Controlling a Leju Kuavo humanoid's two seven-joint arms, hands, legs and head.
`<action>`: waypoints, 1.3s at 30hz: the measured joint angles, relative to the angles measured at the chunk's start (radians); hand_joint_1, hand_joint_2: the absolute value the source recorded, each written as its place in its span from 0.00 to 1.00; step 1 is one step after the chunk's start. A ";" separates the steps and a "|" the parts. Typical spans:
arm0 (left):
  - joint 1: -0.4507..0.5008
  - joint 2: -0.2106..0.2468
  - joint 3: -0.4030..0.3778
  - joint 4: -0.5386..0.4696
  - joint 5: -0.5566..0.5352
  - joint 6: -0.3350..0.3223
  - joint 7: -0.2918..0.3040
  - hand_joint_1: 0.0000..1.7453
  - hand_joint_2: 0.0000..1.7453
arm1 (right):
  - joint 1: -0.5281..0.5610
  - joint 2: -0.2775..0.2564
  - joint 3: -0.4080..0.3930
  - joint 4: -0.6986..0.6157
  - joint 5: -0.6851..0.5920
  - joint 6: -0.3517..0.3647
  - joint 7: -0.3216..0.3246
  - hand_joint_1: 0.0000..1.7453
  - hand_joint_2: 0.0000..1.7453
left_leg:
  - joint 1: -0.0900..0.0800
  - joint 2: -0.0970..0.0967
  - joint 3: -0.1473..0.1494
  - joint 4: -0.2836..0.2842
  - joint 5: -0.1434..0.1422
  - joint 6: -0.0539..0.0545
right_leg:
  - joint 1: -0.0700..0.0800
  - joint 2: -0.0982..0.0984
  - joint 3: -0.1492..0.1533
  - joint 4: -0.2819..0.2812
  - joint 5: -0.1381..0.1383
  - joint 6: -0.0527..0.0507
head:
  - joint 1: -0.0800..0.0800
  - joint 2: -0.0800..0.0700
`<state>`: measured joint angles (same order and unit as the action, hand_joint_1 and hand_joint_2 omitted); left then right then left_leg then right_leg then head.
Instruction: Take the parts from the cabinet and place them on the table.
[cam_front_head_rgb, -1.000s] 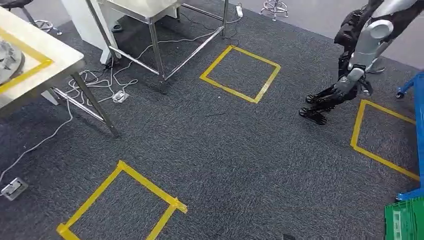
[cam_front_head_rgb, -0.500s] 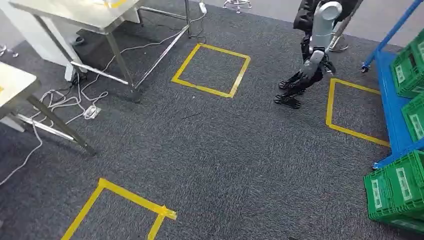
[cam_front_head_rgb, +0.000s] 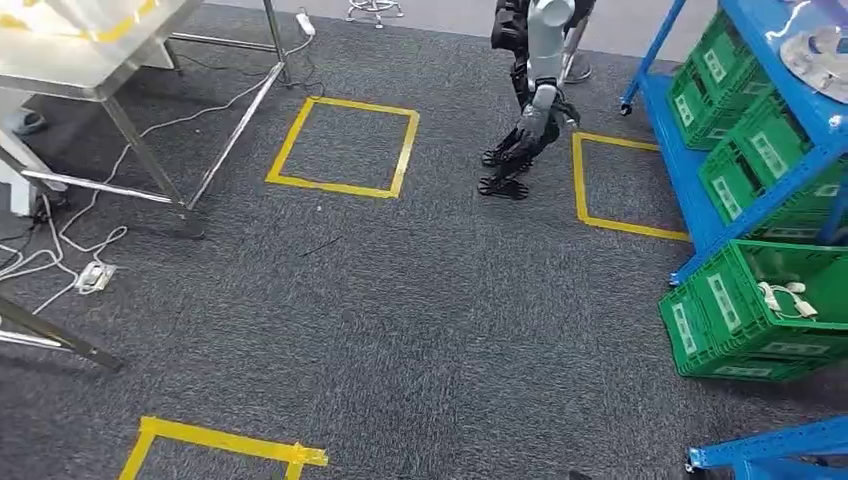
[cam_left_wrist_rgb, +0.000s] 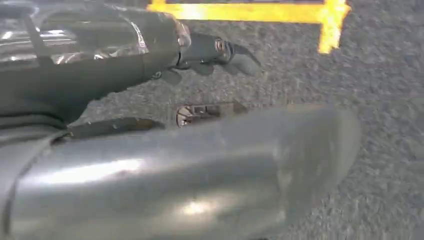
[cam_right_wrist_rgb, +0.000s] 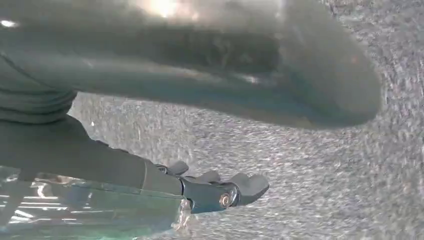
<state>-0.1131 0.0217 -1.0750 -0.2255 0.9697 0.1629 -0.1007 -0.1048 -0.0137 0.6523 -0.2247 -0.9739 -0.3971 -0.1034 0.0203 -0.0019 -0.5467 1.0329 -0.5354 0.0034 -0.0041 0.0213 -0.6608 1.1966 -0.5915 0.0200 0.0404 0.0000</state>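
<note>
The pale parts (cam_front_head_rgb: 818, 48) lay on the top shelf of the blue cabinet (cam_front_head_rgb: 672, 140) at the far right, cut off by the frame and too blurred to tell their shape; some small white pieces (cam_front_head_rgb: 785, 297) sat in an open green crate (cam_front_head_rgb: 740, 315) on the floor beside the rack. The table (cam_front_head_rgb: 90, 70) stood well apart from them, across the carpet at the upper left. The left hand (cam_left_wrist_rgb: 200, 150) hung over the grey carpet with nothing in it, thumb apart from the dark fingers (cam_left_wrist_rgb: 220, 50), which reached straight out. The right hand (cam_right_wrist_rgb: 175, 65) hung likewise, empty, its fingers (cam_right_wrist_rgb: 235, 192) stretched clear of the thumb. Both wrist pictures were smeared, so finer detail was lost. Between table and cabinet a second humanoid robot (cam_front_head_rgb: 535, 90) stood, its silver arm down, flanked by yellow tape squares (cam_front_head_rgb: 340, 186). White cables (cam_front_head_rgb: 60, 240) and a power strip (cam_front_head_rgb: 92, 277) trailed under the table.
</note>
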 joint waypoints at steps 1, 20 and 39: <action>0.002 0.000 0.000 0.000 0.000 0.000 0.000 0.00 0.00 | -0.002 0.000 0.000 0.000 -0.001 0.000 0.000 0.00 0.00 | -0.003 0.021 0.002 0.000 -0.004 0.001 | -0.002 -0.011 -0.043 0.080 -0.031 0.003 | 0.003 0.000; -0.003 -0.005 0.000 -0.002 -0.010 0.003 -0.003 0.00 0.00 | 0.006 -0.013 0.002 0.002 -0.018 0.003 -0.005 0.00 0.00 | -0.003 -0.005 -0.111 0.199 -0.055 -0.041 | 0.015 0.038 0.104 -0.190 0.094 -0.061 | -0.021 0.000; -0.006 -0.003 0.000 -0.002 -0.012 0.002 -0.003 0.00 0.00 | 0.009 -0.014 0.005 0.003 -0.025 0.001 -0.006 0.00 0.00 | -0.011 0.102 0.040 -0.022 -0.028 -0.024 | 0.014 -0.092 0.081 -0.176 0.095 -0.017 | 0.008 0.000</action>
<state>-0.1188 0.0183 -1.0754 -0.2277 0.9575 0.1648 -0.1038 -0.0960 -0.0278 0.6569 -0.2220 -0.9991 -0.3956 -0.1091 0.0095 0.1000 -0.5065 1.0114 -0.5639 -0.0208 0.0095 -0.0704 -0.5802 1.0208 -0.4963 0.0027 0.0488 0.0000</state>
